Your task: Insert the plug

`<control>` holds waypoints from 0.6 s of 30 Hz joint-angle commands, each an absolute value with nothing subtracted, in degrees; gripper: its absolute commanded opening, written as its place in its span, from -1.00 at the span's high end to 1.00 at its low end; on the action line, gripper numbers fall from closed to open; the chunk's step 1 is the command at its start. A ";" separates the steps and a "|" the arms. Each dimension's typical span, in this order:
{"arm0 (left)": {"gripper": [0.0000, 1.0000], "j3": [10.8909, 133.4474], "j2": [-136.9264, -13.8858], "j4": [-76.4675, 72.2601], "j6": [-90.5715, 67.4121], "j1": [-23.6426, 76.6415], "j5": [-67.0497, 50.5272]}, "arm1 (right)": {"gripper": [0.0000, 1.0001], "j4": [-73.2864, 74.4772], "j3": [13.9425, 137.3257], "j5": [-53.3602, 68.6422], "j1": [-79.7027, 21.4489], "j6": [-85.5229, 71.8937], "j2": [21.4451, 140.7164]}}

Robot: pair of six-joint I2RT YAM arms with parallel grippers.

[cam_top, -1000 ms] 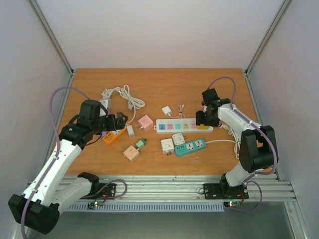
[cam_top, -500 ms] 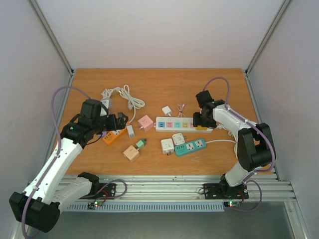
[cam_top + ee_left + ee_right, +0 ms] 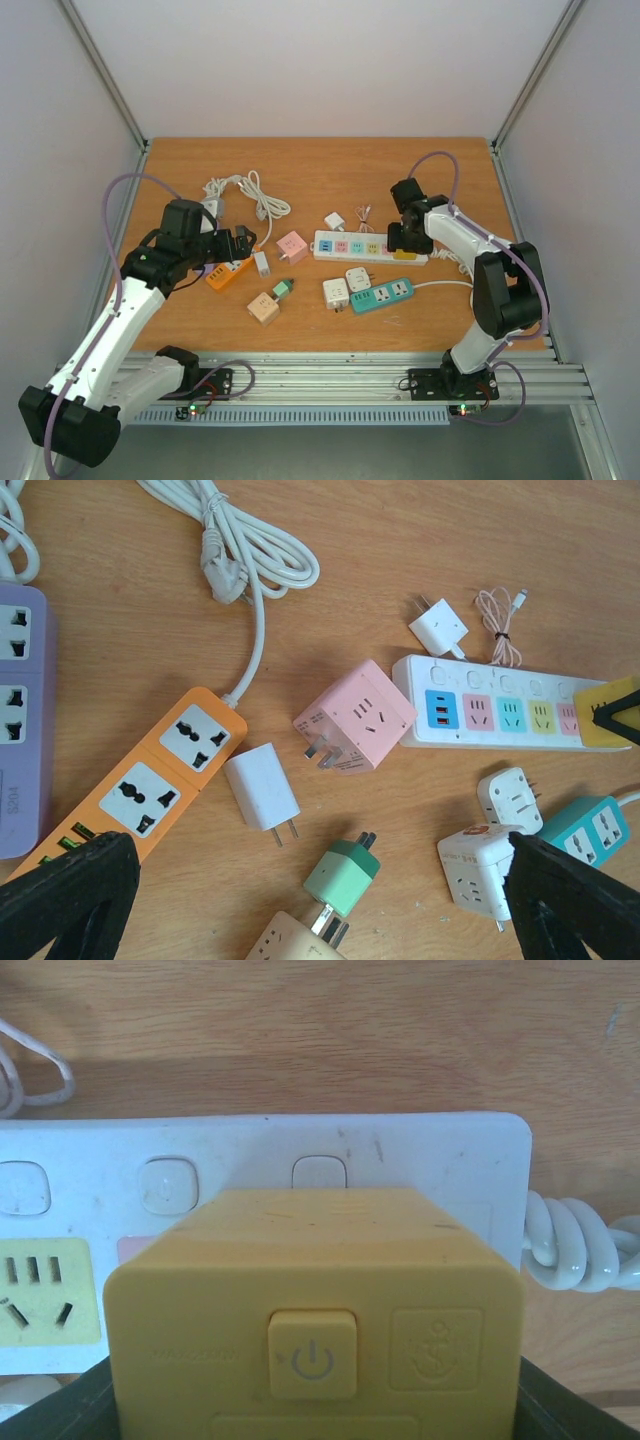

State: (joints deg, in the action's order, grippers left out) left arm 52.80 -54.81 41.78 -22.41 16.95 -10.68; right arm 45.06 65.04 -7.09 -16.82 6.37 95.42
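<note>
My right gripper (image 3: 398, 238) is shut on a yellow cube plug (image 3: 315, 1330) with a power button on its face. It holds the plug over the right end of the white multi-socket power strip (image 3: 350, 247), and the plug hides the socket under it. The strip's switches and a yellow socket (image 3: 35, 1305) show in the right wrist view. I cannot tell whether the prongs are in. In the left wrist view the yellow plug (image 3: 605, 712) shows at the strip's (image 3: 500, 710) right end. My left gripper (image 3: 240, 240) is open and empty, above the orange strip (image 3: 228, 272).
A white charger (image 3: 262, 787), a pink cube adapter (image 3: 355, 717), a green plug (image 3: 343, 873) joined to a beige cube (image 3: 263, 308), two white cubes (image 3: 336, 292), a teal strip (image 3: 382, 295), a purple strip (image 3: 20, 720) and coiled white cable (image 3: 245, 190) lie around.
My right gripper has moved a little to the left along the white strip with the yellow plug. The left arm has not moved.
</note>
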 commanded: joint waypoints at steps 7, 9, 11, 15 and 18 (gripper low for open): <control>-0.99 52.82 -54.93 40.42 -21.89 16.44 -10.28 | -0.75 51.47 71.55 -2.53 -17.63 12.92 93.55; -0.99 52.75 -54.78 40.66 -21.85 16.44 -10.05 | -0.95 52.86 73.72 -4.40 -18.72 11.89 92.44; -0.99 52.81 -54.68 40.94 -21.88 16.39 -9.38 | -0.97 54.29 75.83 -7.02 -20.14 10.52 91.45; -0.99 53.30 -54.67 41.95 -22.09 16.28 -7.29 | -0.97 56.11 79.09 -13.18 -26.78 7.31 90.77; -0.99 53.35 -54.41 42.36 -22.61 16.06 -6.22 | -0.96 54.38 80.36 -14.63 -34.29 5.89 91.51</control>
State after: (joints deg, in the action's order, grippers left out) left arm 52.80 -54.81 42.17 -22.44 16.56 -8.71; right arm 53.78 78.24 -10.22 -26.28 8.93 92.05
